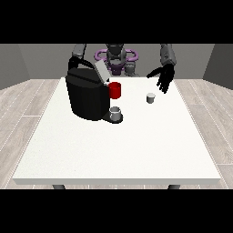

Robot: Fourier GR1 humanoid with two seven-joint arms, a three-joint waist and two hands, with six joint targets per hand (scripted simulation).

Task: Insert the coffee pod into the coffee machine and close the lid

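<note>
The hand at the view's right [164,78] hovered open, empty, near the coffee pod [150,98]: probably light, rigid, best pinched by its sides.

Table [118,154]: carries all items in its far half.
Coffee machine [86,93]: toward the far left corner, lid [101,72] raised and tilted.
Cup [116,113]: on the machine's base, at its right near side.
Pod holder: on the machine's right side, above the cup.
Coffee pod [150,98]: right of the pod holder, apart from it, nearer the far edge.
Hand at the view's right [164,78]: above the far edge, behind the pod.
</note>
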